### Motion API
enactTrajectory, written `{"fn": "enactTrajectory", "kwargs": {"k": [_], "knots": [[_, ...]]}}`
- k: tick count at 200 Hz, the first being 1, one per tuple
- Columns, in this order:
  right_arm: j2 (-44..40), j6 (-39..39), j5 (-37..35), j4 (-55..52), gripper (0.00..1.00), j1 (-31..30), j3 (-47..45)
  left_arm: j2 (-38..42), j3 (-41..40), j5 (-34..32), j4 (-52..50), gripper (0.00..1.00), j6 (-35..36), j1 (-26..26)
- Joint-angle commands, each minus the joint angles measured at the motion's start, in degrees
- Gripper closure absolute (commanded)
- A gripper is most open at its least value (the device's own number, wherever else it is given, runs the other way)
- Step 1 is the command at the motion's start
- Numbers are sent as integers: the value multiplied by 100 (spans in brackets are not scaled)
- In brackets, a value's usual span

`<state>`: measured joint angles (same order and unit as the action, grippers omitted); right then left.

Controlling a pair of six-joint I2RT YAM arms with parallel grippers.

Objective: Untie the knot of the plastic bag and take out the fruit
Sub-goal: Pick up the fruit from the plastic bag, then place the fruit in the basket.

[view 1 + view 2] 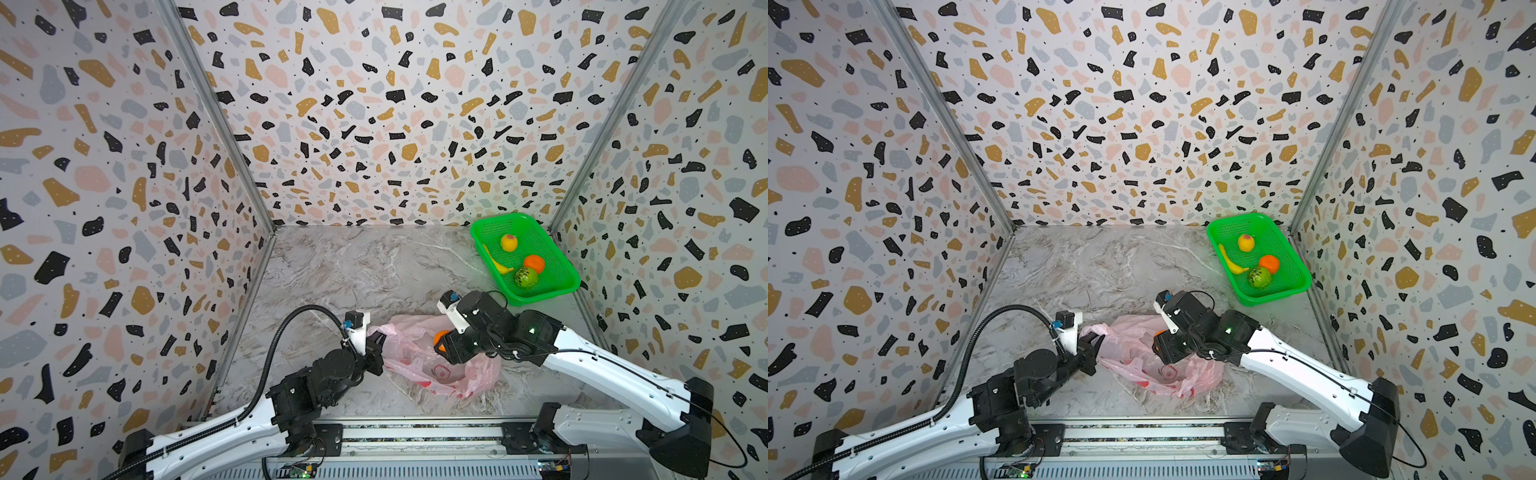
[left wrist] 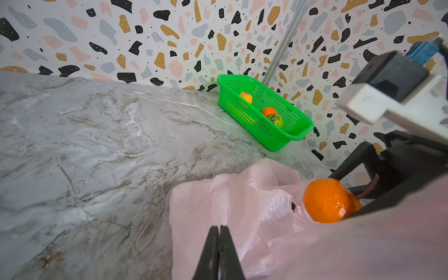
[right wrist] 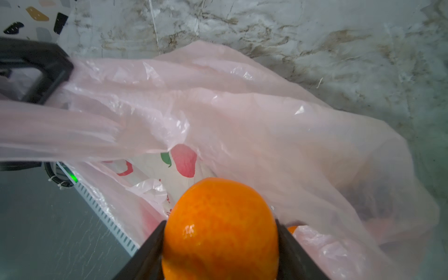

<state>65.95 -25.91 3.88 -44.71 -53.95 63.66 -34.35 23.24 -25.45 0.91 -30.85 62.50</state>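
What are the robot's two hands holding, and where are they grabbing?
The right gripper squeezes an orange by its two sides. The left gripper is shut, pinching the plastic bag by its edge.

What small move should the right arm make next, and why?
Probably lift the orange clear of the plastic bag and carry it toward the green basket: the right tool already clamps it above the opened bag, while the left tool pinches the bag's edge.

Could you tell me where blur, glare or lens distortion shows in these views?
Both top views: walls bow outward, wide-lens distortion. Left wrist view: right arm's camera mount and near plastic bag blurred; green basket sharp. Right wrist view: glare spot on the held orange.
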Motion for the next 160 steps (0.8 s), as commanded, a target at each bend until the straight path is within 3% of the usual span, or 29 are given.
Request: {"fn": "enactTrajectory", "kwargs": {"k": [1,34,84,140,160], "knots": [[-162,287,126,-339,43,262,358,20,55,-197,50,100,-26,34],[-148,575,107,-342,43,933,632,5,70,-206,41,100,-11,35],[125,976,133,557,42,2870,713,-19,56,-198,70,100,-9,39],[1300,1352,115,2083,42,4554,849,-5,49,-147,80,100,8,34],[1942,1408,13,2501,43,4902,1133,-11,74,-147,62,100,20,39]]}}
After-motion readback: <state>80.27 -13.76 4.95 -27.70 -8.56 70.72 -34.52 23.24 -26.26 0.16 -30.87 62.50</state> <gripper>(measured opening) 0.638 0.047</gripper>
